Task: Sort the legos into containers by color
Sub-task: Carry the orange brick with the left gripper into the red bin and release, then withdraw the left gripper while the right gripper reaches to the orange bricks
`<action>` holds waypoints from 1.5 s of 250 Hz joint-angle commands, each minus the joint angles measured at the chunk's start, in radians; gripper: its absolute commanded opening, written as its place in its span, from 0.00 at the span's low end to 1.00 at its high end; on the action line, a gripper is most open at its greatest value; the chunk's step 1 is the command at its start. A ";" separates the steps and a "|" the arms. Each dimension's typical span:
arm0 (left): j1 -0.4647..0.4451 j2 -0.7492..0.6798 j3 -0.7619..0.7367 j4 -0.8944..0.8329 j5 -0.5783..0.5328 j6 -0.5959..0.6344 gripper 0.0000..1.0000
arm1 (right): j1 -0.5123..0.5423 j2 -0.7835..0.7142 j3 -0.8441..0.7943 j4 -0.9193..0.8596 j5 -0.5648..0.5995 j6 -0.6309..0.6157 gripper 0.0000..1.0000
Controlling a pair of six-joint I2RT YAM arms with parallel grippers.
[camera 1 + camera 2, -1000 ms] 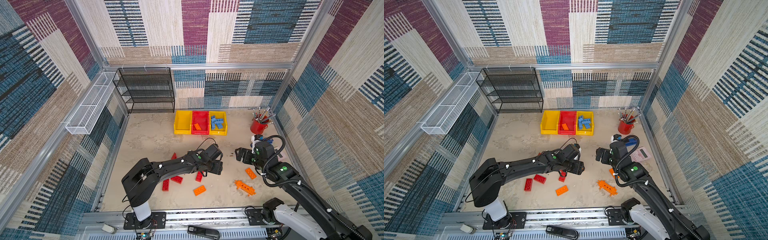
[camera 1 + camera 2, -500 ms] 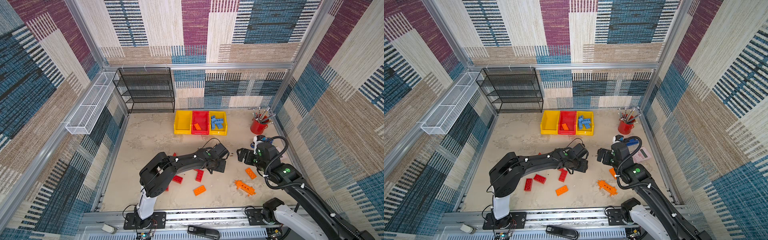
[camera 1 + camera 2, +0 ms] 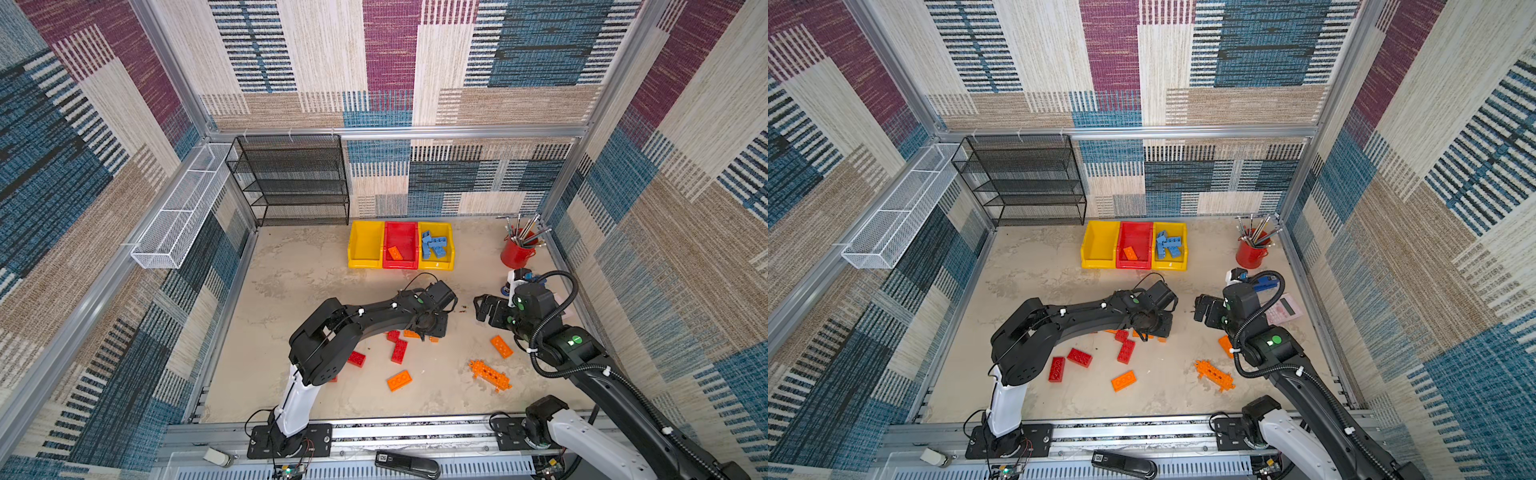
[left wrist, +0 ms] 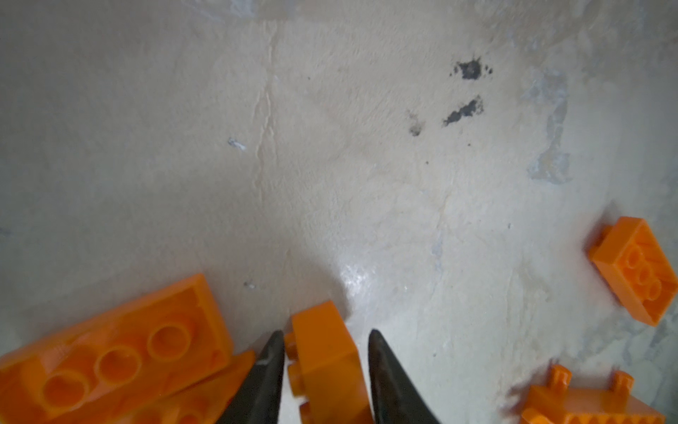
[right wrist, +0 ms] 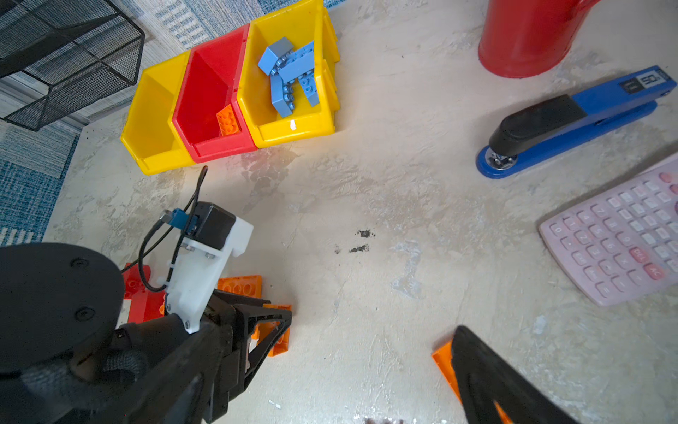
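L gripper (image 4: 325, 331) pinched on small orange lego (image 4: 326, 370), on table (image 4: 330, 147) beside other orange legos (image 4: 110, 348); R gripper (image 3: 482, 309) agape, empty. Step: pick. Next, prob.: lift clear, carry to red bin (image 3: 401, 235), which holds one orange.

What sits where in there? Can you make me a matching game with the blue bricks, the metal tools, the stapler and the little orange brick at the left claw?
Things:
1. blue bricks
2. metal tools
3. small orange brick
4. stapler

Places:
A. in the red cup
B. between the fingers of the left gripper
C. in a yellow bin
D. on the table near the pink calculator

Pairs: 1-C, 2-A, 3-B, 4-D
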 commanded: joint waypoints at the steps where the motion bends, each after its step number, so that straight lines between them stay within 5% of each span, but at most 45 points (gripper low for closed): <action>1: 0.006 0.011 0.026 -0.042 0.017 0.022 0.31 | 0.002 0.003 0.012 0.007 0.017 -0.007 0.99; 65: 0.034 -0.022 0.055 -0.085 0.017 0.054 0.16 | 0.002 0.035 0.035 0.027 0.005 -0.022 0.99; 144: 0.177 -0.085 0.137 -0.115 0.003 0.095 0.14 | 0.002 0.111 0.076 0.102 -0.019 -0.060 0.99; 197: 0.333 -0.001 0.388 -0.188 -0.044 0.172 0.15 | 0.002 0.197 0.115 0.138 -0.035 -0.084 0.99; 274: 0.437 0.388 0.981 -0.377 -0.058 0.256 0.16 | 0.000 0.292 0.142 0.168 -0.040 -0.109 0.99; 344: 0.475 0.512 1.074 -0.294 -0.006 0.225 0.33 | 0.000 0.306 0.162 0.150 -0.017 -0.115 0.99; 375: 0.481 0.515 1.074 -0.275 0.040 0.223 0.61 | 0.000 0.310 0.171 0.137 -0.010 -0.112 0.99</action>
